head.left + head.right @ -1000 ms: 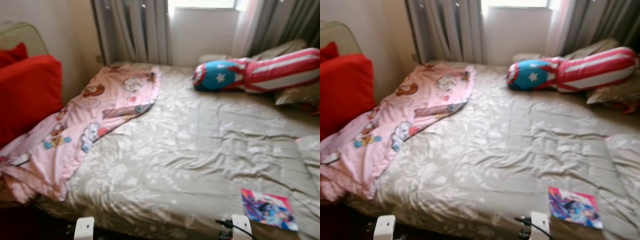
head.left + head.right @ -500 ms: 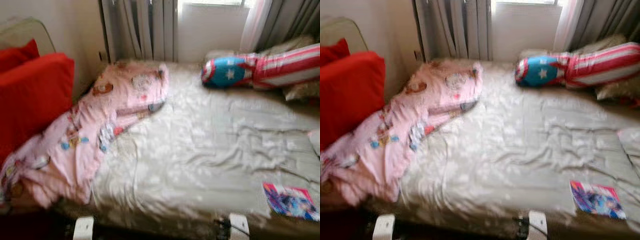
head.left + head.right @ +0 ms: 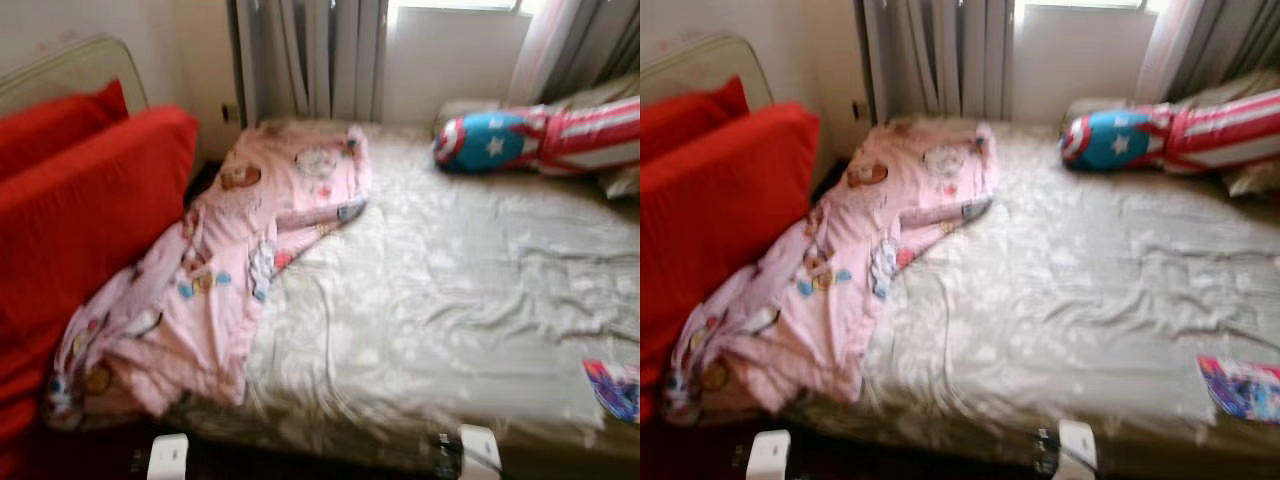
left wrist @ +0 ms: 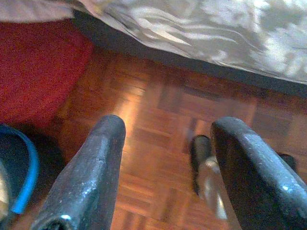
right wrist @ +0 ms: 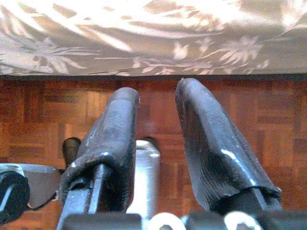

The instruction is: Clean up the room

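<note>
Left eye view: pink blanket [image 3: 235, 260] lies crumpled along the bed [image 3: 450, 300]'s left edge, long axis running away, nearer the left gripper [image 4: 165, 167], which hangs open and empty; right gripper [image 5: 158, 139] also empty, slightly parted.

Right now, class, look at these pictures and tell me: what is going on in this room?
Nothing is being handled yet. The robot stands at the foot of a bed with both arms hanging low over the wooden floor. The left end effector is open and the right end effector is slightly open; both hold nothing. A pink blanket lies crumpled along the bed's left side, spilling over the edge beside a red couch. A striped pillow lies near the window, and a magazine lies near the bed's front right corner.
</note>
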